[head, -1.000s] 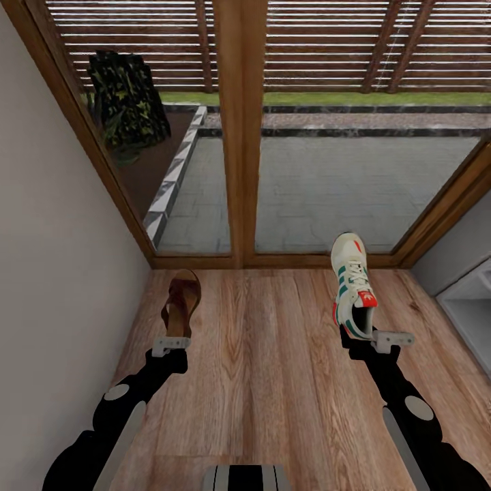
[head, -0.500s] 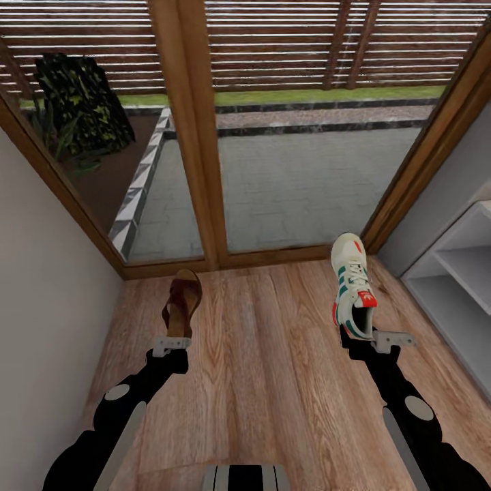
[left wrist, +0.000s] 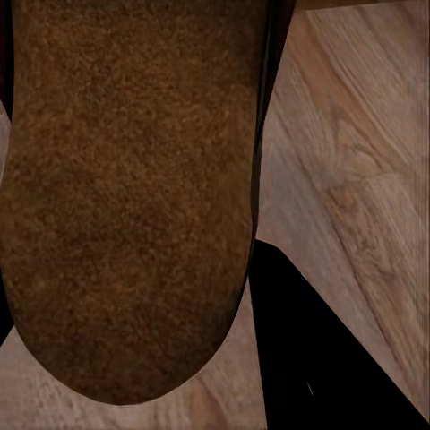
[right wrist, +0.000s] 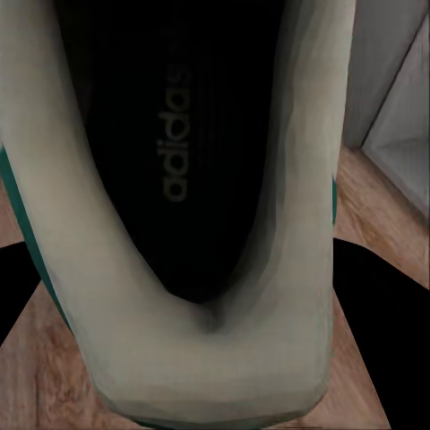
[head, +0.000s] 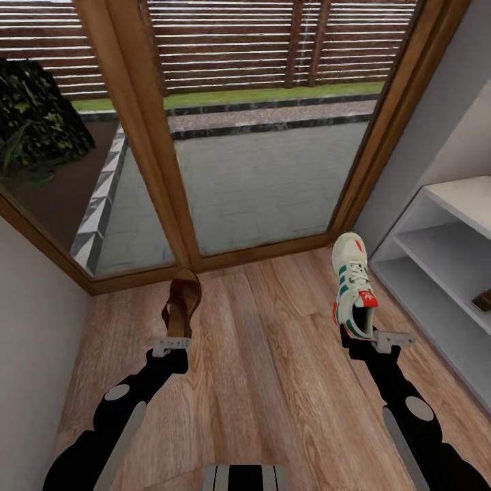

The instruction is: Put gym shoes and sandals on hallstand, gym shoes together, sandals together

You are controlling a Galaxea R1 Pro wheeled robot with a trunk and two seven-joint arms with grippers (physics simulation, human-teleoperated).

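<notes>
My left pincer is clamping the heel end of a brown sandal, holding it out in front of me above the wood floor, toe pointing toward the glass door. Through the left wrist camera the sandal's footbed is crowding the lens, floor planks showing beside it.

My right pincer is gripping a cream sneaker by its heel, green stripes and red tongue patch facing up, toe aimed forward. Through the right wrist camera I am looking straight into the sneaker's dark opening.

At the far right the white shoe rack is standing against the wall, open shelves facing me. A small brown object is lying on a shelf at the edge of view; too cropped to identify.
</notes>
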